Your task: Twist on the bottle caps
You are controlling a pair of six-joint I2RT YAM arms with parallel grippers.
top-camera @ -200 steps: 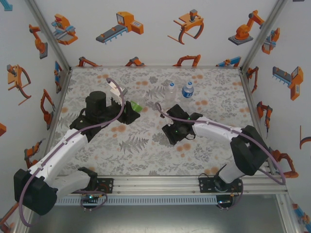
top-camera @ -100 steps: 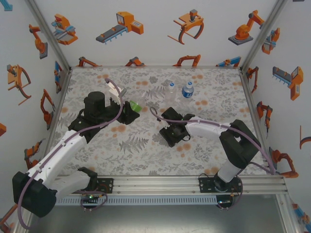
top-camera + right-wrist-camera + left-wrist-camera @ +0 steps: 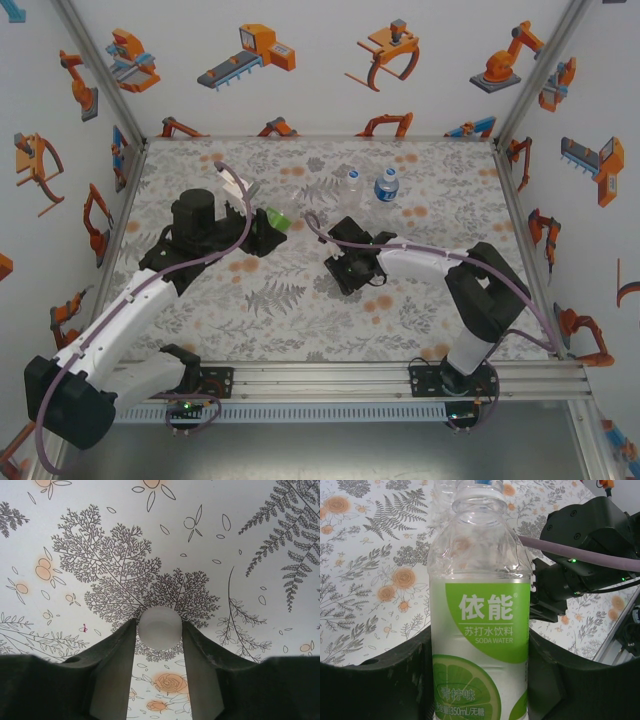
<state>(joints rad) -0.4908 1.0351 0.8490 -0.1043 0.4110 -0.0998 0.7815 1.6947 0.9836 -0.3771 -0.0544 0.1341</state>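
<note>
The green-labelled bottle is uncapped, 1 white cap apart; unlabelled bottle and blue-labelled bottle stand together.

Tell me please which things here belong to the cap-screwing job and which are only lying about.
For the job: green-labelled bottle, white cap, unlabelled bottle, blue-labelled bottle.
Only around: flowered table cover, robot pictures on the walls.
</note>
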